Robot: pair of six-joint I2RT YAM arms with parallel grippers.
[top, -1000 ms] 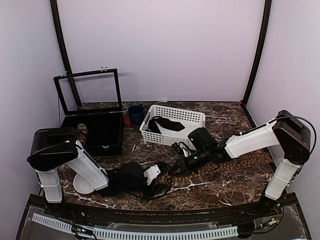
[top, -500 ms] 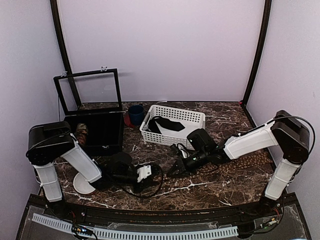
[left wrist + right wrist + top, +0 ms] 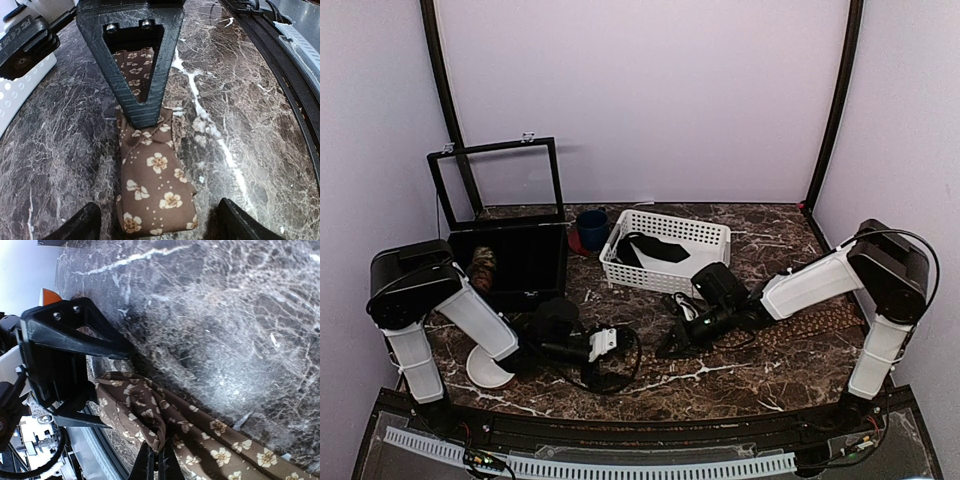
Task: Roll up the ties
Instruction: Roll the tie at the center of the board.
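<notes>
A brown tie with tan flowers lies stretched along the table towards the right. Its folded end rests flat between the fingers of my left gripper, which stands open and clear of the cloth on both sides. My right gripper is shut on a bunched fold of the tie, just beyond that end. In the left wrist view one right finger stands over the cloth. In the top view the two grippers meet at the table's front middle, left and right. A rolled tie sits in the black box.
The black box has its lid up at the back left. A white basket holding a dark item stands at the back middle, with a blue cup beside it. A white dish lies by the left arm's base. A cable loops near the left wrist.
My left arm has drawn back to the left; its gripper closed, then opened again round the tie's end. The right gripper has come down slightly, still pinching the tie.
</notes>
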